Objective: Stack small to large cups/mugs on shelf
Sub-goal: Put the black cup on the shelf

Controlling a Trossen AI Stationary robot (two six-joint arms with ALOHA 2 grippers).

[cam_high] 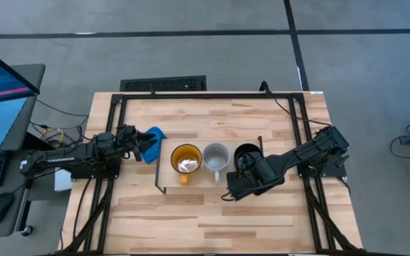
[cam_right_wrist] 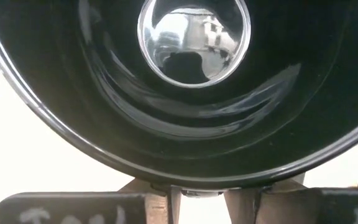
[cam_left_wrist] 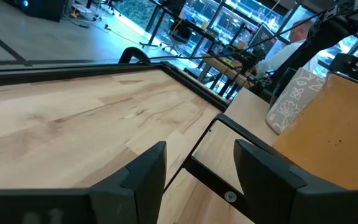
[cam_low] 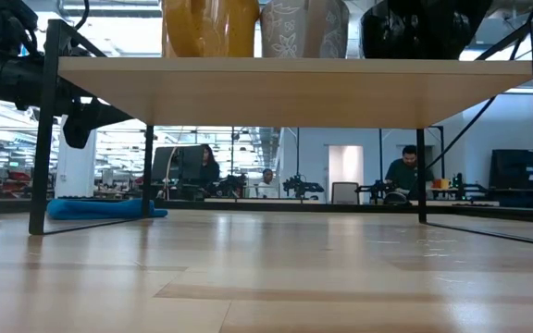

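Observation:
Three mugs stand upright in a row on the low wooden shelf (cam_high: 203, 183): a yellow-orange mug (cam_high: 186, 161) at the left, a pale grey-white mug (cam_high: 216, 156) in the middle and a glossy black mug (cam_high: 248, 152) at the right. My right gripper (cam_high: 239, 173) points down at the black mug's near side; its wrist view looks into the black mug (cam_right_wrist: 191, 93). My left gripper (cam_high: 145, 146) stands open and level at the shelf's left end, with nothing between its fingers (cam_left_wrist: 148, 180). My right gripper comes at the black mug from above, its fingers (cam_right_wrist: 241, 200) just outside the near part of the rim (cam_right_wrist: 197, 177). The gripper and the rim hide the place of contact, so the part held cannot be told. The mug stands upright on the shelf (cam_low: 285, 88).
A blue cloth (cam_high: 156, 134) lies on the table beside my left gripper, beyond the shelf's left end. The shelf's thin black wire legs (cam_low: 37, 139) stand at each end. Bare tabletop (cam_high: 212, 220) stretches in front of the shelf. People sit in the room behind.

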